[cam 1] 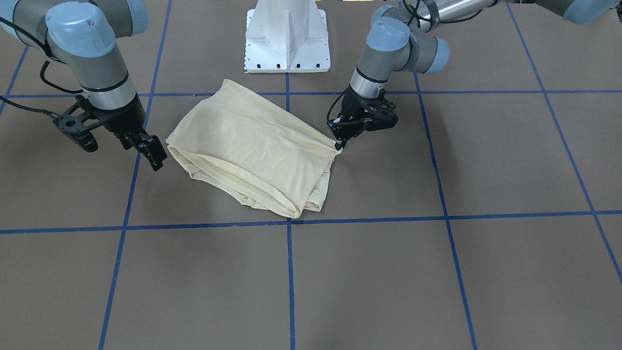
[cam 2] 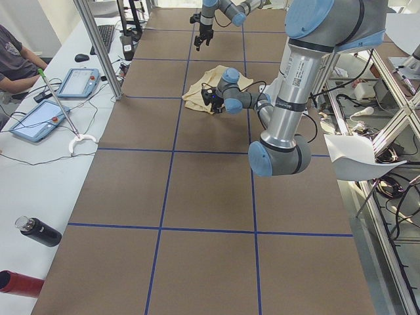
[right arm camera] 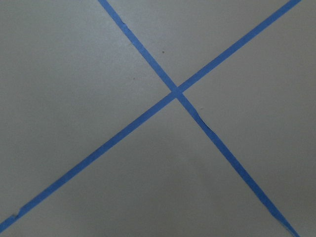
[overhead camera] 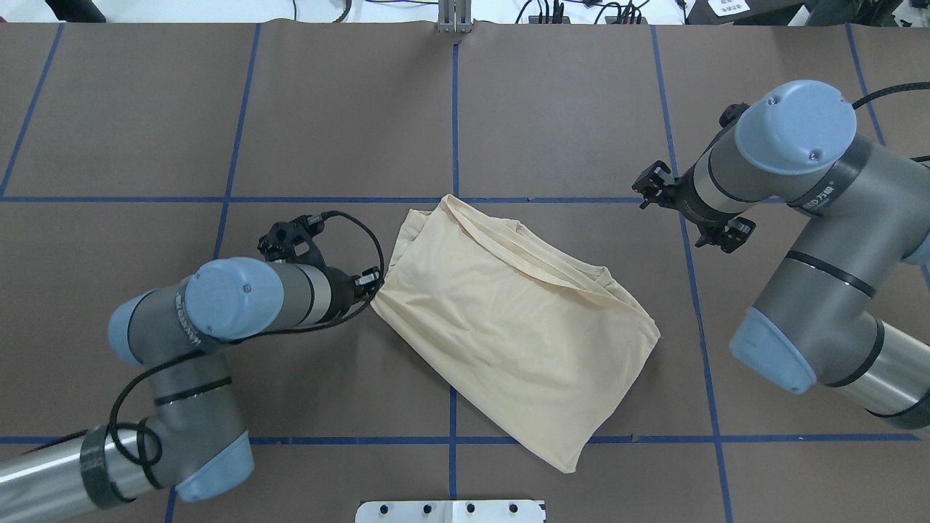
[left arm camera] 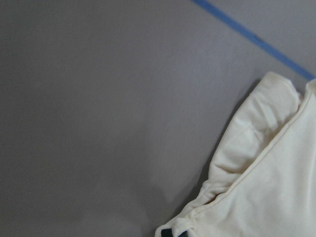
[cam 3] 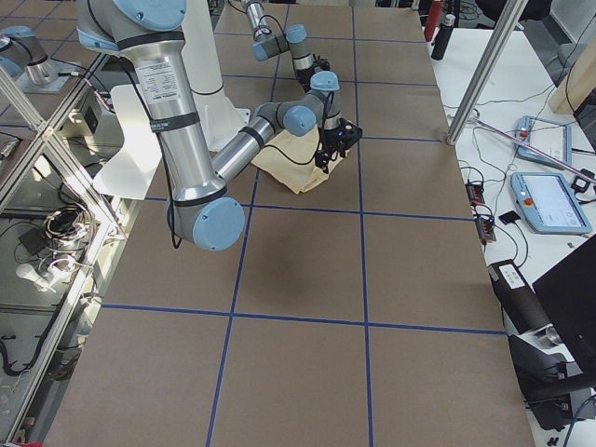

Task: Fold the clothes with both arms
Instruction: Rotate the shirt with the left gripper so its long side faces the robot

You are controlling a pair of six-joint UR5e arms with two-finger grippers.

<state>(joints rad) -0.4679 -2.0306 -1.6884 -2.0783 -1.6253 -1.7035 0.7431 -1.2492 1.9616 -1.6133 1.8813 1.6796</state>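
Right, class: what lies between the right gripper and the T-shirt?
Only bare brown table separates the right gripper from the T-shirt; the overhead and front-facing views both show this.

Lettering (overhead camera: pixel 819 196) on the left arm (overhead camera: pixel 182 341) and right arm (overhead camera: pixel 828 232) is unreadably small.

The shirt (overhead camera: pixel 508 327) lies folded in a cream slab at mid-table, angled over the centre tape line (overhead camera: pixel 454 109). The left gripper (overhead camera: pixel 370 285) is right at its left corner, touching cloth. The right arm (overhead camera: pixel 792 145) hangs out right, wrist well apart from the shirt.
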